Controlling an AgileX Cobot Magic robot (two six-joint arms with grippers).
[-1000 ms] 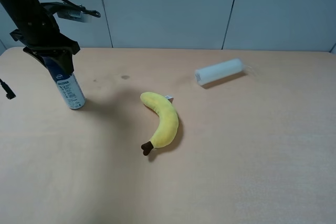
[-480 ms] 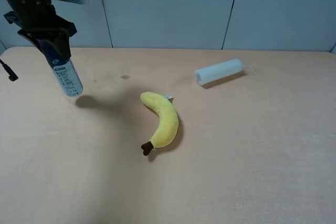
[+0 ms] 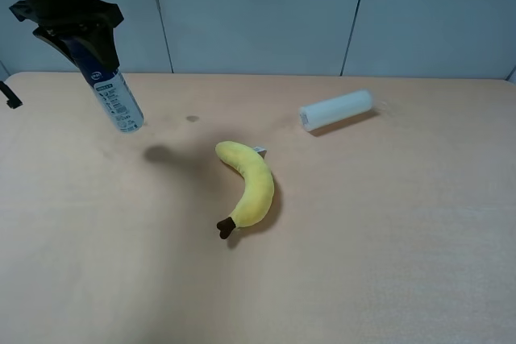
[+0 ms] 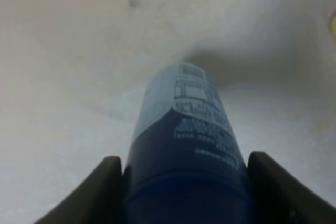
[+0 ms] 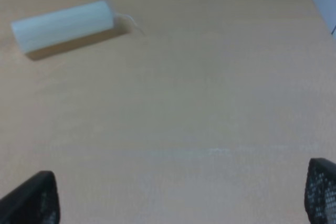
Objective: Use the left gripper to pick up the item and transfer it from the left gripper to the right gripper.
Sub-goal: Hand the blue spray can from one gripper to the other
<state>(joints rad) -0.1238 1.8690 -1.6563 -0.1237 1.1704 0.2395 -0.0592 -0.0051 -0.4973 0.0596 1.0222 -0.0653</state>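
- Exterior high view, far left: the left hand [image 3: 87, 44] is up above the tabletop [image 3: 387, 263], its black fingers [image 3: 103, 20] clamped on the dark blue top of the can [image 3: 117, 96].
- From that hand the can hangs clear of the tabletop. It is tilted, with its white printed end slanting away to the hand's right.
- The can's shadow [image 3: 161, 153] lies on the wood, apart from the can and further to the hand's right.
- The left wrist view shows the same grip from close up: the left hand [image 4: 186, 187] has a finger [image 4: 105, 184] pressed on each side of the can [image 4: 184, 129], and the can's blue and white label points away toward the tabletop.
- A yellow plush banana [image 3: 250, 187] lies flat well to the right of the left hand, nearer the camera.
- A plain white tube [image 3: 337, 109] lies on its side further right again, well apart from the banana.
- In the right wrist view, the right hand [image 5: 176, 198] has its fingertips [image 5: 31, 200] spread wide, with only bare tabletop between them.
- The white tube [image 5: 63, 24] lies well ahead of that hand, off to one side.
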